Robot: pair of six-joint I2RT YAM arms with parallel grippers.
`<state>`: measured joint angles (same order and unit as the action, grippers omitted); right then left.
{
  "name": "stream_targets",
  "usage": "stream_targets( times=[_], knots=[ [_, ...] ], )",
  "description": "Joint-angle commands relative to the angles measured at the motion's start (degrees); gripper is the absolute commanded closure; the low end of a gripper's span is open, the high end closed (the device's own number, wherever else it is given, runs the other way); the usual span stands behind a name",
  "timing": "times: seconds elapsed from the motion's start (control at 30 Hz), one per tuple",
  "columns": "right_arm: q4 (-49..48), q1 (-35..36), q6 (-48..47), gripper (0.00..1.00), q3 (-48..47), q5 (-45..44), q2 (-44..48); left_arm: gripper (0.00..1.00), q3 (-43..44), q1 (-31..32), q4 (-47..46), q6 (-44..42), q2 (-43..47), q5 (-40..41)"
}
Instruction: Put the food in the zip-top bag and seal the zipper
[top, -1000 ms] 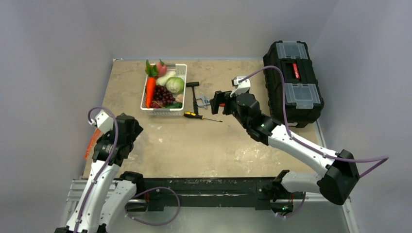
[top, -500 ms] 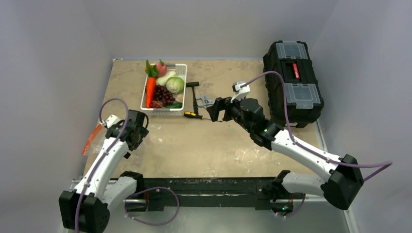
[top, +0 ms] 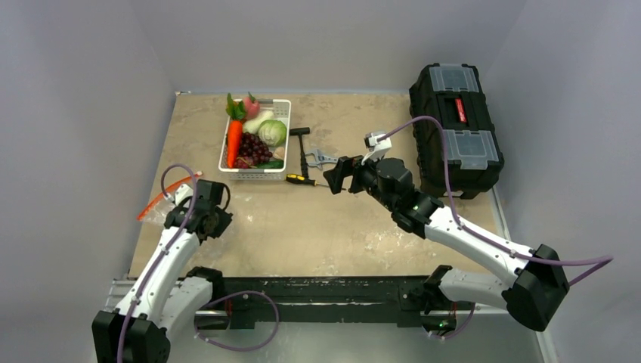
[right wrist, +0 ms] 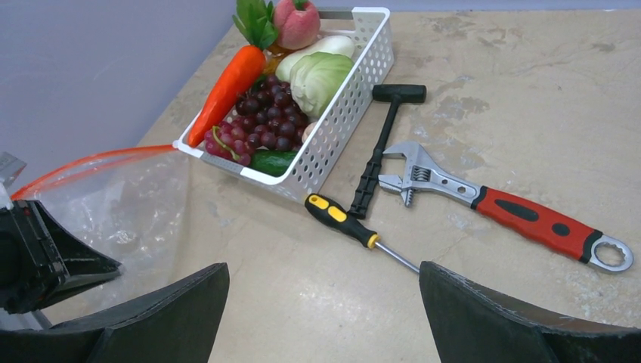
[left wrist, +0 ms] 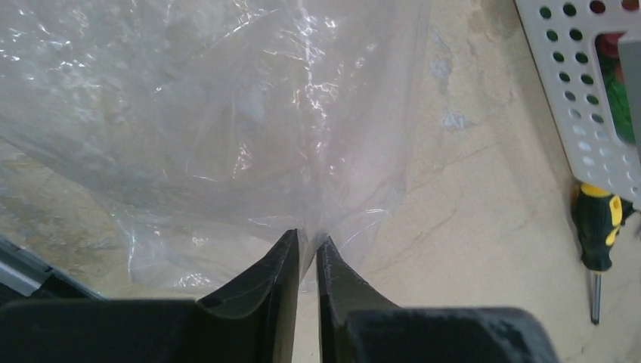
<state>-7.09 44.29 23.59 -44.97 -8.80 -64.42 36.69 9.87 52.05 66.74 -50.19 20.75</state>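
- L gripper (left wrist: 308, 246) fingers were pinched shut on the clear film of the zip-top bag (left wrist: 227, 113).
- Bag lay at left edge of table (top: 317, 227), red-orange zipper (right wrist: 83, 162) end just beside basket (right wrist: 340, 106) corner.
- R gripper (right wrist: 325, 302) jaws stood wide apart, holding nothing, above table nr screwdriver (right wrist: 344, 219).
- Carrot (right wrist: 227, 83), grapes (right wrist: 261, 125), cabbage (right wrist: 317, 76) & peach (right wrist: 296, 13) sat in basket, w/ hammer (right wrist: 382, 147) & wrench (right wrist: 521, 215) beside it.

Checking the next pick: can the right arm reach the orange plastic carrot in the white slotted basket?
Probably yes: the open right gripper faces it; the carrot lies uncovered along the basket's edge.
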Motion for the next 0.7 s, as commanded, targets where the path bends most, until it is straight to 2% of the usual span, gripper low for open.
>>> stream_targets(
  times=[0.0,0.1,0.17,0.43,0.67],
  knots=[
    [-1.41,-0.01,0.46,0.01,0.26,0.89,0.87,0.92,-4.06,0.14,-9.24,-3.93,3.3,-11.37],
    [-1.19,0.0,0.46,0.01,0.7,0.73,1.04,0.98,-5.93,1.92,-13.67,-5.52,4.05,-17.68],
    [-0.89,0.0,0.44,0.01,0.98,0.75,1.26,0.99,-6.77,6.31,-16.73,-5.59,3.92,-19.95],
    [1.12,0.0,1.13,0.01,0.84,1.42,0.54,1.0,-8.69,24.43,-32.24,-7.32,-1.16,-19.61],
    [1.14,-0.13,2.02,0.01,1.92,-4.02,1.49,1.0,5.81,35.5,-28.81,-18.63,-17.26,-18.56]
  ],
)
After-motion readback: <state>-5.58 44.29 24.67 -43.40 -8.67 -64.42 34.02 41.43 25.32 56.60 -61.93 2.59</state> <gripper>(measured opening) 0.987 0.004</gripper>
